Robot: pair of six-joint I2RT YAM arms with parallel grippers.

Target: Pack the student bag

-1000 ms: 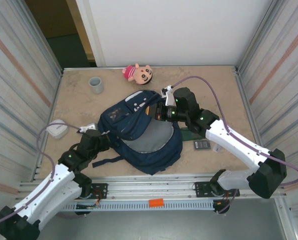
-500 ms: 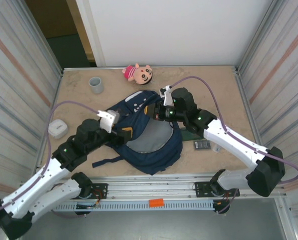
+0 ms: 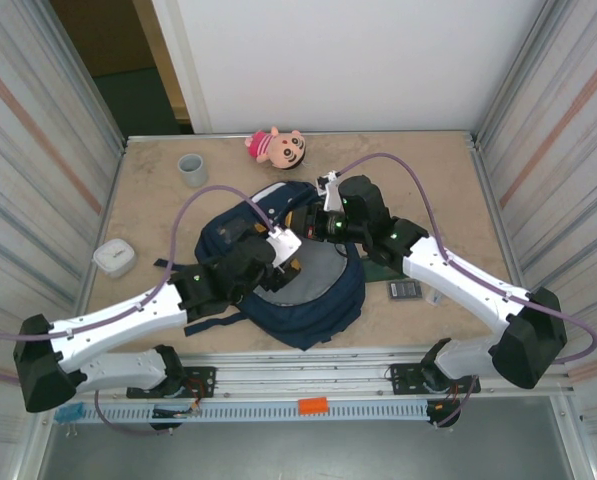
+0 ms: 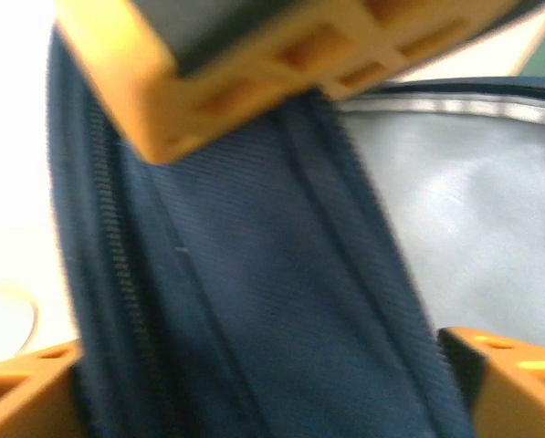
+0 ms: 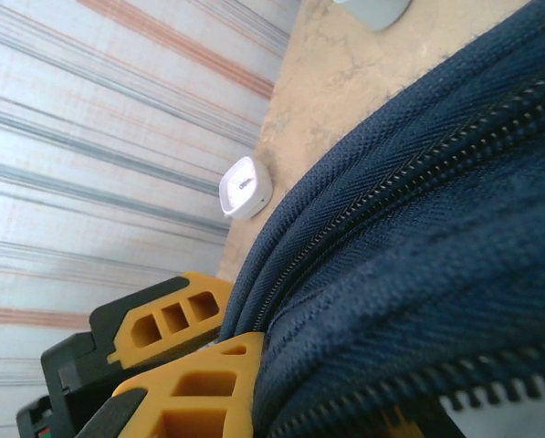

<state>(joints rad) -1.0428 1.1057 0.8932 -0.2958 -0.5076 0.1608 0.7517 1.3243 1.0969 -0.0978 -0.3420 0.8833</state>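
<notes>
Two grippers are at the student bag [image 3: 313, 300], which lies unzipped at the centre of the desk [image 3: 428, 180]. Within the last second the left gripper [image 3: 284, 246] has swung in from the desk's left side to the bag's zipper edge and spread its jaws wide; nothing is held between them. The right gripper [image 3: 315, 224] is clamped on the far rim fabric. Probable meaning: the bag's mouth is ready for loading. No brand or writing is legible.

The navy student bag [image 3: 323, 305] lies unzipped on the table [image 3: 428, 190], grey lining exposed.
</notes>
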